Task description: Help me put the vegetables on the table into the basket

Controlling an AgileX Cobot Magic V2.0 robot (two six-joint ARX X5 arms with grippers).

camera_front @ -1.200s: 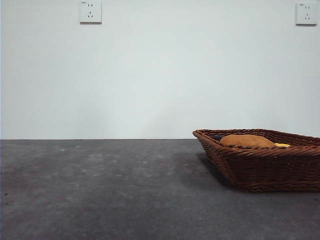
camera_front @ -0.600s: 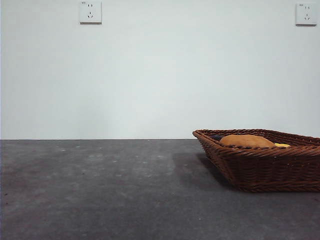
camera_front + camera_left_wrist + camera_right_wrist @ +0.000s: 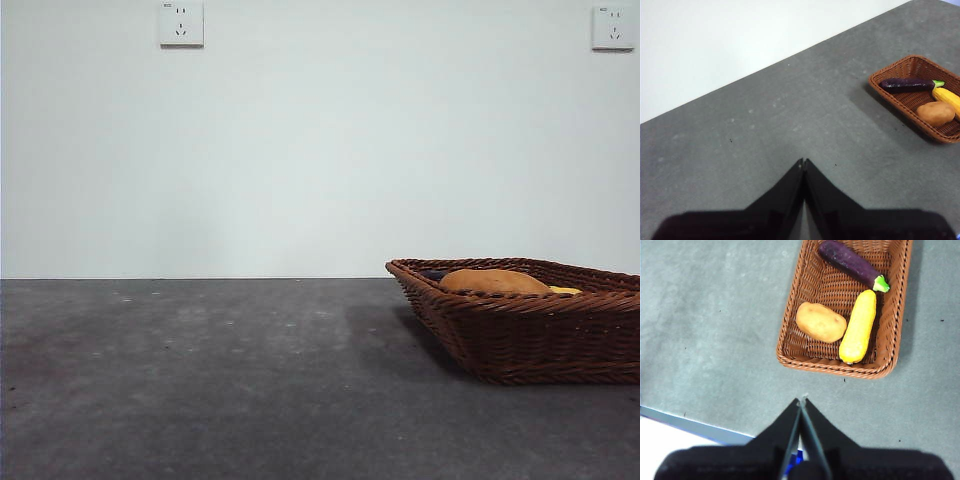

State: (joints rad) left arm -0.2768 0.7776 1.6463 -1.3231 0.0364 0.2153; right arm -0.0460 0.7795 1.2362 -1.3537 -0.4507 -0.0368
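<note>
The brown wicker basket (image 3: 530,330) (image 3: 900,100) (image 3: 800,340) stands on the dark grey table (image 3: 200,380) at the right. Inside it lie a tan potato (image 3: 821,322) (image 3: 936,113) (image 3: 492,281), a dark purple eggplant (image 3: 850,263) (image 3: 907,84) with a green stem, and a yellow vegetable (image 3: 858,326) (image 3: 947,96). My left gripper (image 3: 803,161) is shut and empty, high above bare table well away from the basket. My right gripper (image 3: 802,400) is shut and empty too, hanging above the table just outside the basket's near rim. Neither arm shows in the front view.
A white wall with two sockets (image 3: 181,23) (image 3: 612,27) backs the table. The table's front edge (image 3: 690,422) runs close under my right gripper, with white floor beyond it.
</note>
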